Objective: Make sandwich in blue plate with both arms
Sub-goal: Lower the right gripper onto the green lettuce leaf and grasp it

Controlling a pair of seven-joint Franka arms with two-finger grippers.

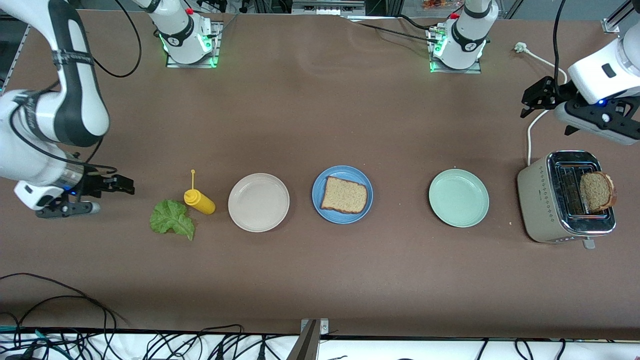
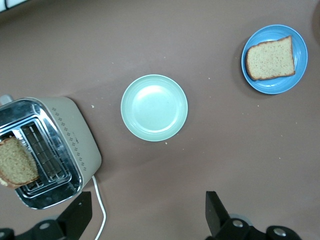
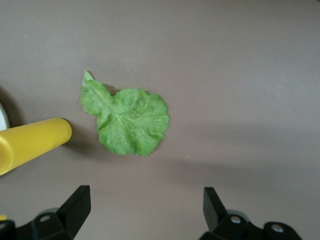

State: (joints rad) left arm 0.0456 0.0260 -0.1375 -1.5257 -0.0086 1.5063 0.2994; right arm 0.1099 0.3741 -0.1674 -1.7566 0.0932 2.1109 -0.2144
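1. Your table point(image 1: 320, 280) carries a row of three plates.
2. Your left gripper point(image 1: 532, 100) hangs above the toaster point(image 1: 537, 200), jaws spread wide, empty; your right gripper point(image 1: 122, 185) hangs beside the lettuce leaf point(image 1: 172, 219), jaws likewise apart, empty.
3. In the toaster's slot, one bread slice point(image 1: 597, 191) stands up.
4. The blue plate point(image 1: 320, 181) sits mid-row, between the beige plate point(image 1: 258, 202) and mint-green plate point(image 1: 458, 197), holding a second bread slice point(image 1: 344, 195).
5. The yellow squeeze bottle point(image 1: 199, 201) lies between lettuce and beige plate.
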